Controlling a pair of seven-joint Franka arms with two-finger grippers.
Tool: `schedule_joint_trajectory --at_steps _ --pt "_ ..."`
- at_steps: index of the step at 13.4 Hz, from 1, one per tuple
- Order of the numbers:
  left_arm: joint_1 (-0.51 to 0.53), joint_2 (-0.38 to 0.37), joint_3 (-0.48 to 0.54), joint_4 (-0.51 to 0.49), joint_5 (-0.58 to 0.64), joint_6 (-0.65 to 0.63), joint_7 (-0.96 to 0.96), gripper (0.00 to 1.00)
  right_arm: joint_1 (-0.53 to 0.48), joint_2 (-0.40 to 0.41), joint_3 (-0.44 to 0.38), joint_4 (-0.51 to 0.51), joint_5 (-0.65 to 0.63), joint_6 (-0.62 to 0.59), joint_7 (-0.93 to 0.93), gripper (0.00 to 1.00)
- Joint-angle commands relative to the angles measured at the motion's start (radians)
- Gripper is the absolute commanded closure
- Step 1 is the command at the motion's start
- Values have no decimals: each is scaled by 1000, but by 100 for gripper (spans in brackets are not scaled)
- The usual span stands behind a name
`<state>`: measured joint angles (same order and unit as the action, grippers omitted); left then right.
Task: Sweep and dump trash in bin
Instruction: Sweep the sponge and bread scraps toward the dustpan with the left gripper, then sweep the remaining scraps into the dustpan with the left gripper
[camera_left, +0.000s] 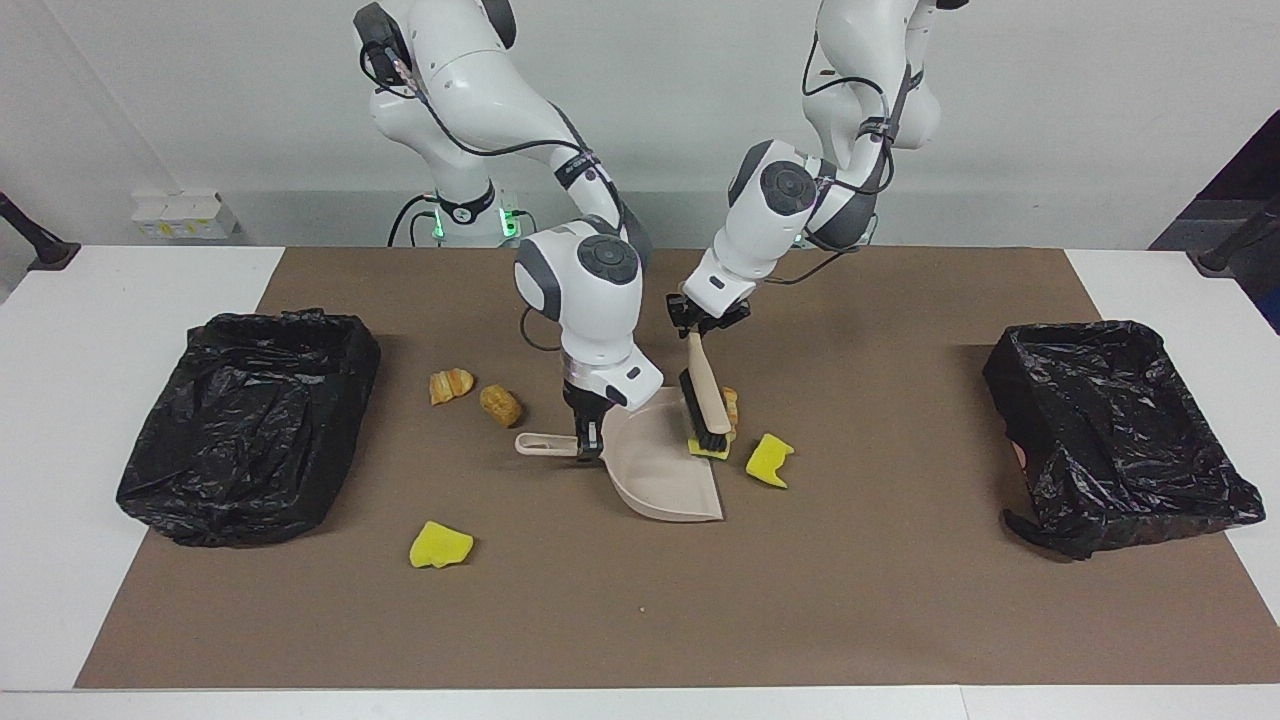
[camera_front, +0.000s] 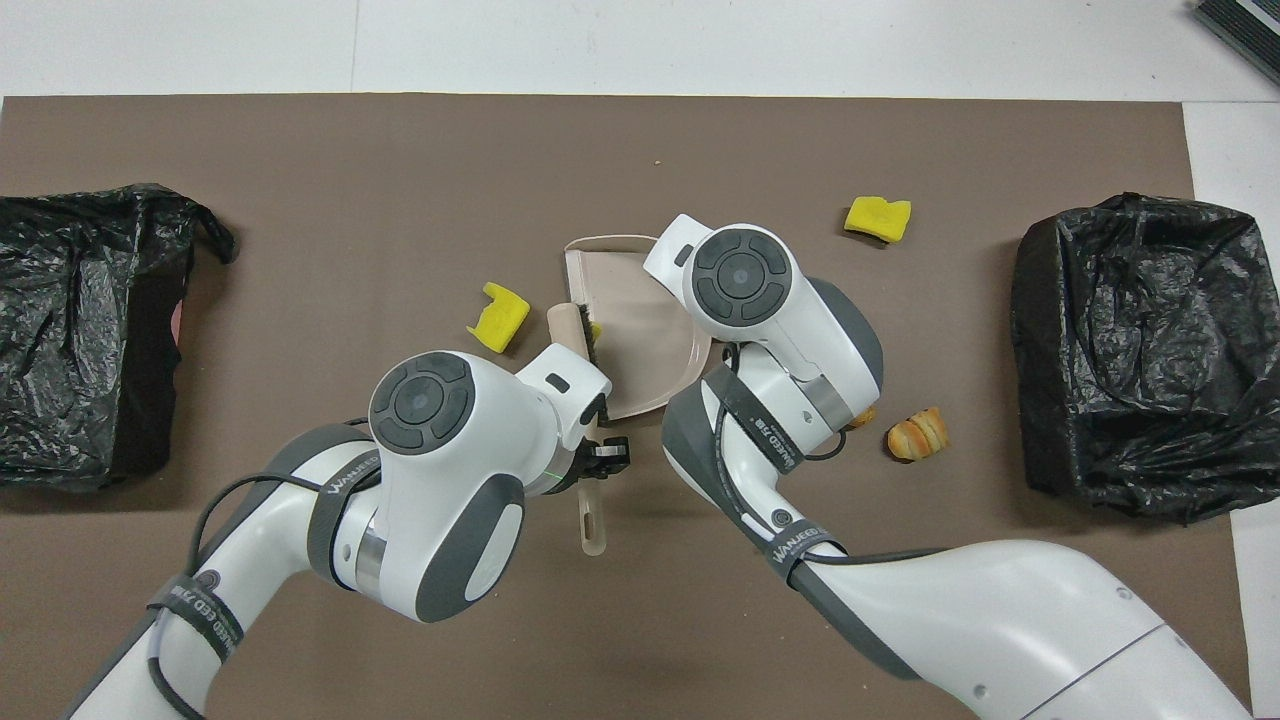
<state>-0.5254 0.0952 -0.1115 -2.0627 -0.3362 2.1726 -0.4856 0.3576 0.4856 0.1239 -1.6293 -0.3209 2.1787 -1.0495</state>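
Note:
My right gripper (camera_left: 590, 440) is shut on the handle of the beige dustpan (camera_left: 660, 475), which rests on the brown mat with its mouth toward the left arm's end. My left gripper (camera_left: 705, 318) is shut on the handle of a brush (camera_left: 708, 400) whose black bristles sit at the pan's mouth. A yellow-green sponge scrap (camera_left: 714, 453) and a tan bread lump (camera_left: 731, 405) lie pressed against the brush head. A yellow sponge piece (camera_left: 770, 460) lies loose on the mat beside the pan's mouth. In the overhead view the brush (camera_front: 572, 330) lies along the dustpan's (camera_front: 640, 330) edge.
Two bread lumps (camera_left: 451, 384) (camera_left: 500, 405) and a yellow sponge (camera_left: 440, 545) lie on the mat toward the right arm's end. Black-lined bins stand at the right arm's end (camera_left: 250, 420) and the left arm's end (camera_left: 1115, 430) of the mat.

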Motion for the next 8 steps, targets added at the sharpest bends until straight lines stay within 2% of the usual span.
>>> schedule_joint_trajectory --at_steps 1,3,5,8 --pt "85 -41 15 79 -15 -168 108 100 -5 11 13 -9 19 16 -4 100" --pt "169 -63 16 114 31 -249 168 100 -3 11 13 -9 19 16 -4 100" --pt "211 -54 16 105 129 -240 203 100 -3 11 13 -9 19 18 -4 100" --pt "249 29 15 101 157 -235 258 100 -5 11 13 -7 20 18 -1 100"
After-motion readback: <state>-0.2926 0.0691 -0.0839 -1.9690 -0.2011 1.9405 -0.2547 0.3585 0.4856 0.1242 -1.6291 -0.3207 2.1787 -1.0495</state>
